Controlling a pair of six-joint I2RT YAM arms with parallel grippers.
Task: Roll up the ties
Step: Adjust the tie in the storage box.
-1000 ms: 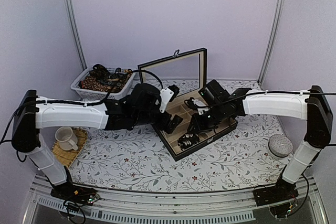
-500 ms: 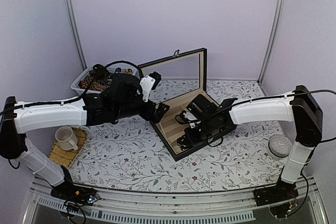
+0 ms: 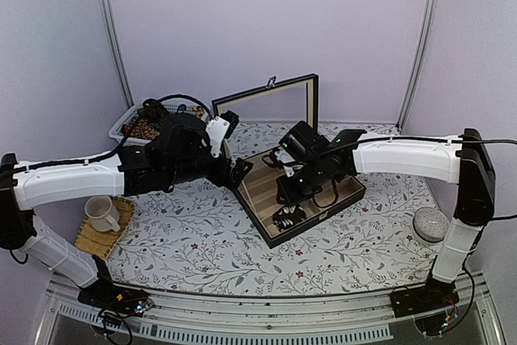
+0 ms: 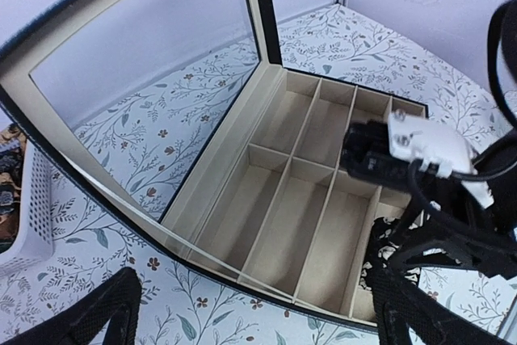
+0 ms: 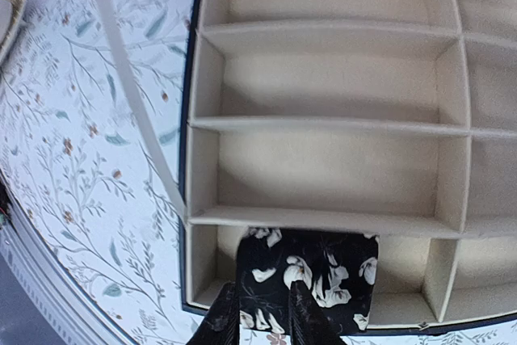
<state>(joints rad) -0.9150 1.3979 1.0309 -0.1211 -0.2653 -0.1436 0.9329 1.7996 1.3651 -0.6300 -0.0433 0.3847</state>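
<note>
A rolled black tie [image 5: 311, 276] with white flowers lies in the near corner compartment of the open wooden box [image 3: 260, 195]; it also shows as the tie [image 3: 288, 216] from above. My right gripper [image 5: 260, 309] hovers just over the roll. Its fingers are a narrow gap apart and nothing is pinched between them. My left gripper [image 4: 262, 321] is wide open and empty. It sits at the box's left edge, looking into the bare compartments. More ties [image 3: 147, 128], brown-orange patterned, are heaped in the white basket [image 3: 121, 136].
The box's glass lid [image 3: 271, 107] stands upright behind it. A mug [image 3: 101, 212] rests on a bamboo mat [image 3: 113, 236] at the near left. A grey round object [image 3: 430, 222] lies at the right. The right arm [image 4: 408, 147] reaches over the box.
My left arm has drawn back leftwards from over the box to its left edge. My right gripper dipped towards the near compartment, then rose, leaving the rolled tie lying there.
</note>
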